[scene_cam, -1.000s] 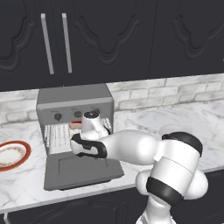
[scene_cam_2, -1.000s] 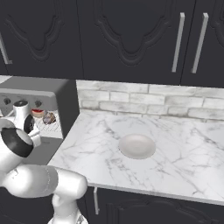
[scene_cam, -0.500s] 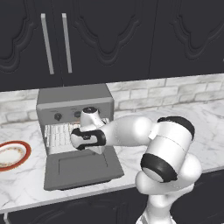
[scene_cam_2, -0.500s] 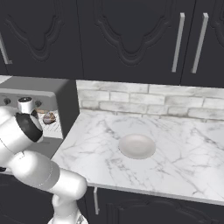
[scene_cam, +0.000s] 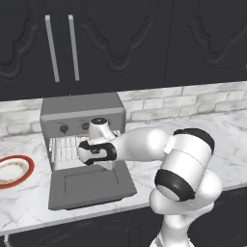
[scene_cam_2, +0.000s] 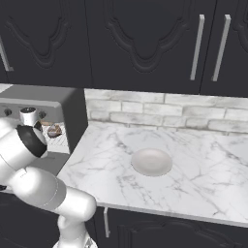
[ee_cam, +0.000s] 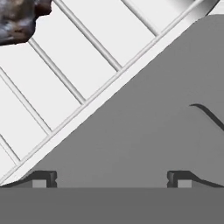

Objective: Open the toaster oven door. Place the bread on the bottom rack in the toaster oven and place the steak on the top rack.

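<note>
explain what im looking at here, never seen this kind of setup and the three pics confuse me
It is a simulated kitchen with a white robot arm. Two pictures come from cameras behind the arm, left and right; the third looks along its hand. On the marble counter stands a grey toaster oven with its door folded down flat. The end effector is open, holding nothing, above the door at the oven's mouth. The bread lies on a wire rack inside. A red-rimmed plate sits left of the oven, and a pale bowl to its right.
</note>
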